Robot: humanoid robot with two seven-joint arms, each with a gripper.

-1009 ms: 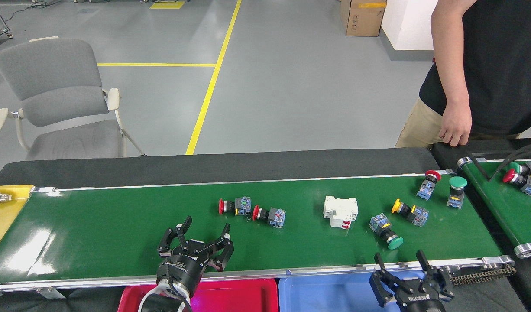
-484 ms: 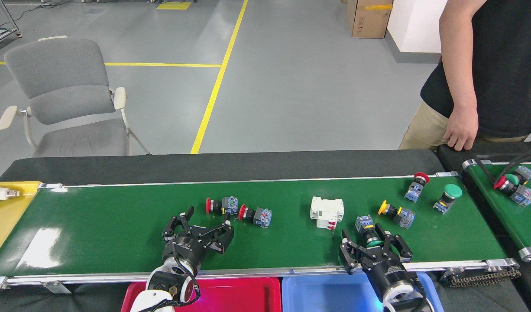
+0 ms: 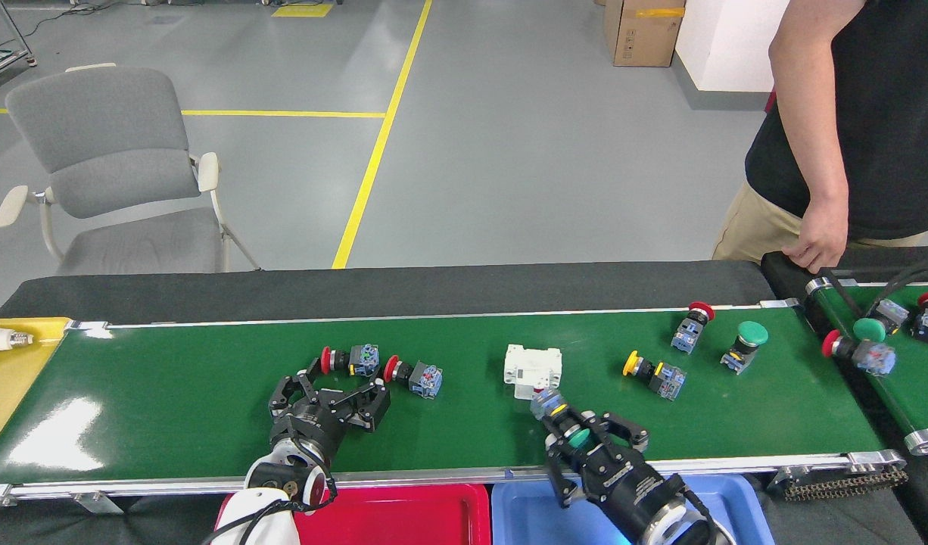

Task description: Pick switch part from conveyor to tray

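The conveyor (image 3: 169, 393) carries several switch parts. A green-capped switch part (image 3: 564, 421) lies near the front rail, and my right gripper (image 3: 591, 443) is open with one finger on each side of its cap. My left gripper (image 3: 329, 395) is open over the belt, just in front of two red-capped switch parts (image 3: 344, 359) (image 3: 415, 375). Further right lie a white breaker (image 3: 534, 368), a yellow-capped part (image 3: 652, 371), a red-capped part (image 3: 691, 325) and a green-capped part (image 3: 744, 344). A red tray (image 3: 411, 515) and a blue tray (image 3: 521, 515) sit below the front rail.
A shorter green belt (image 3: 899, 386) at the right holds more switch parts. A person stands behind it with a hand (image 3: 812, 246) on the table's corner. A yellow tray (image 3: 6, 375) sits at the belt's left end. A grey chair (image 3: 108, 166) stands behind.
The parts have all travelled left on the belt. My right gripper came up from the front edge and moved left around the green-capped part. My left gripper moved forward and left.
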